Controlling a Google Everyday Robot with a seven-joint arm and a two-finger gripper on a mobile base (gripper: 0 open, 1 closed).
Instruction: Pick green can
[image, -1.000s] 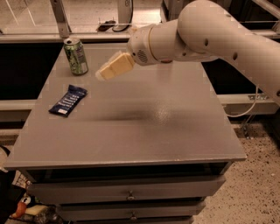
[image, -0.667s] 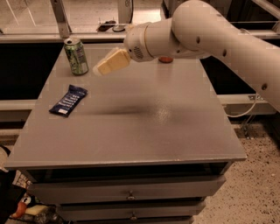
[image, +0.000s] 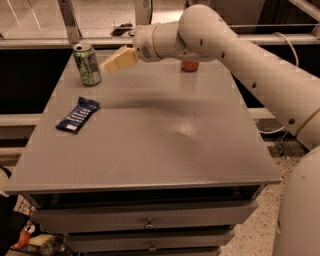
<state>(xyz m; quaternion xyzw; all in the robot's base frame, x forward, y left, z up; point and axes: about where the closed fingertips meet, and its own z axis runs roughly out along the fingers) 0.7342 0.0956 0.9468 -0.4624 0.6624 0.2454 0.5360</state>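
The green can (image: 86, 64) stands upright at the far left corner of the grey table (image: 150, 145), with pale markings and a silver top. My gripper (image: 118, 60) hangs above the table just right of the can, its cream fingers pointing left toward it, a small gap apart from it. Nothing is held in it. The white arm reaches in from the right and hides most of a red can (image: 189, 65) at the back.
A dark blue snack packet (image: 77, 114) lies on the left side of the table. A counter ledge and glass partition run behind the table. Drawers (image: 147, 222) sit below the front edge.
My gripper and arm have moved left, closer to the green can. The can and packet have not moved.
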